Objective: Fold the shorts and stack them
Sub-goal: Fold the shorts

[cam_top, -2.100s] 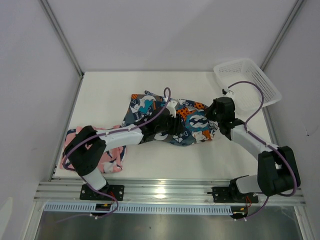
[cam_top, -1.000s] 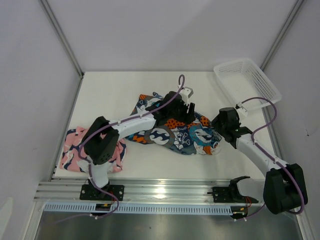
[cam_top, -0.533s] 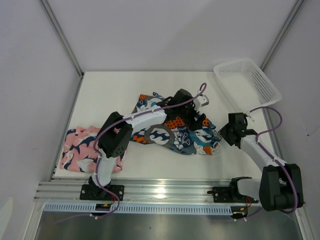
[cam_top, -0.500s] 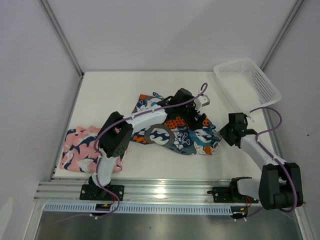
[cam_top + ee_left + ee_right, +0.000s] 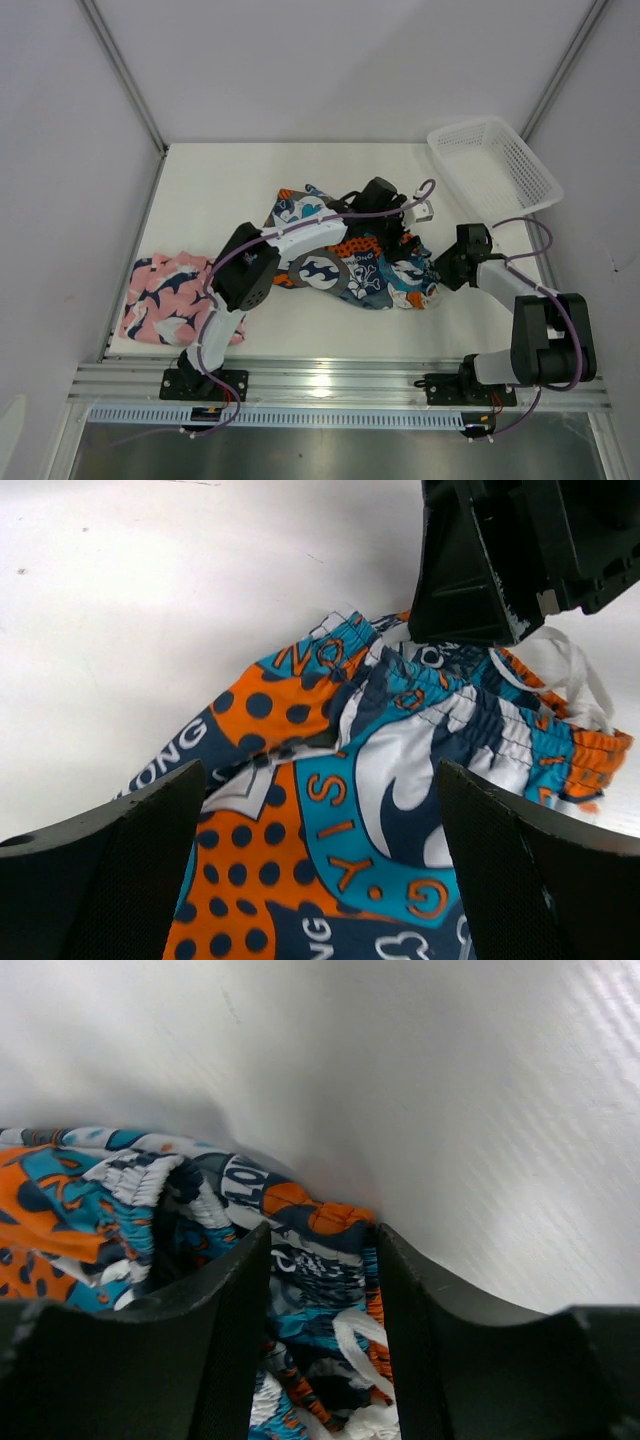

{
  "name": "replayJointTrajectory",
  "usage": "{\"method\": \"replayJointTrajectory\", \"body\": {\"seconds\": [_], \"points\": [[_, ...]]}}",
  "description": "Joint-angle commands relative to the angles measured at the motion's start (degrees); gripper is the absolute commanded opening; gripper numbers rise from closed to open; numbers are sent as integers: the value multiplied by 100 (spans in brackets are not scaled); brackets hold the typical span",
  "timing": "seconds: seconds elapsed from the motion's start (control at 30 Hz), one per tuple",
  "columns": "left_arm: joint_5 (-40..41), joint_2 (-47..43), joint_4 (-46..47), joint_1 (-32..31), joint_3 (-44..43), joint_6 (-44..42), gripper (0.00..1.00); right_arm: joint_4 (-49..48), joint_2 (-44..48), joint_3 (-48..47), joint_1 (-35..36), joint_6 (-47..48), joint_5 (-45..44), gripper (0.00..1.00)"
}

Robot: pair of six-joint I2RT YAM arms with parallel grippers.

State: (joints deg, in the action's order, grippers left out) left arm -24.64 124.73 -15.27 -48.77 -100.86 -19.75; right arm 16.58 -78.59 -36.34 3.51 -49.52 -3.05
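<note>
Patterned shorts [image 5: 370, 285] lie lengthwise left-right; my right gripper [image 5: 320, 1250] is closing on their right end, my left gripper [image 5: 318, 780] hovers spread above.

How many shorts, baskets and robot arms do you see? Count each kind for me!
Shorts: 2, the pink fabric shorts with navy-and-white shapes and the blue, teal, orange and white patterned fabric shorts
White mesh plastic basket: 1
Robot arms: 2, the left arm and the right arm
Total: 5
</note>
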Motion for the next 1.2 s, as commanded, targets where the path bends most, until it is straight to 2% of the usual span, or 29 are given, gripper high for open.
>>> {"method": "replayJointTrajectory", "body": {"seconds": [0.0, 0.13, 0.17, 0.23, 0.27, 0.3, 0.47, 0.53, 0.57, 0.6, 0.67, 0.7, 0.73, 0.77, 1.0, 1.17], "points": [[38, 401, -195, -44, -565, -398, 97, -322, -174, -102, -17, -102, 208, 47], [222, 938, -494, -44, -1276, -425, 97, -524, -376, -206, -34, -85, 129, 34], [249, 1044, -599, -44, -1487, -442, 97, -524, -438, -259, -43, -67, 129, 21], [372, 1281, -670, -44, -1664, -451, 96, -542, -552, -356, -52, -41, 129, 13], [390, 1326, -671, -36, -1804, -451, 96, -550, -622, -426, -43, -32, 129, 4], [416, 1344, -644, -36, -1806, -460, 95, -568, -649, -444, -52, -32, 112, 0], [469, 1458, -574, 34, -1876, -477, 85, -629, -763, -558, -52, 56, 68, 0], [478, 1510, -618, 61, -2034, -495, 73, -664, -790, -594, -61, 91, 94, 0], [443, 1580, -714, 70, -2078, -495, 66, -682, -790, -603, -52, 109, 120, 0], [434, 1625, -767, 78, -2252, -512, 51, -691, -807, -620, -52, 118, 120, 0], [347, 1669, -881, 79, -2333, -521, 36, -735, -816, -629, -52, 135, 120, 0], [294, 1660, -873, 79, -2333, -513, 22, -744, -842, -629, -61, 135, 120, 0], [241, 1643, -838, 79, -2307, -478, 15, -752, -851, -655, -61, 153, 120, 0], [189, 1634, -803, 79, -2272, -451, 0, -761, -869, -664, -52, 153, 120, 0], [-119, 1283, -521, 35, -1859, -275, 0, -796, -1018, -875, -61, 179, 103, 0], [-269, 650, -39, -9, -1026, -170, 0, -840, -1211, -1015, -87, 135, 111, 0]]}}
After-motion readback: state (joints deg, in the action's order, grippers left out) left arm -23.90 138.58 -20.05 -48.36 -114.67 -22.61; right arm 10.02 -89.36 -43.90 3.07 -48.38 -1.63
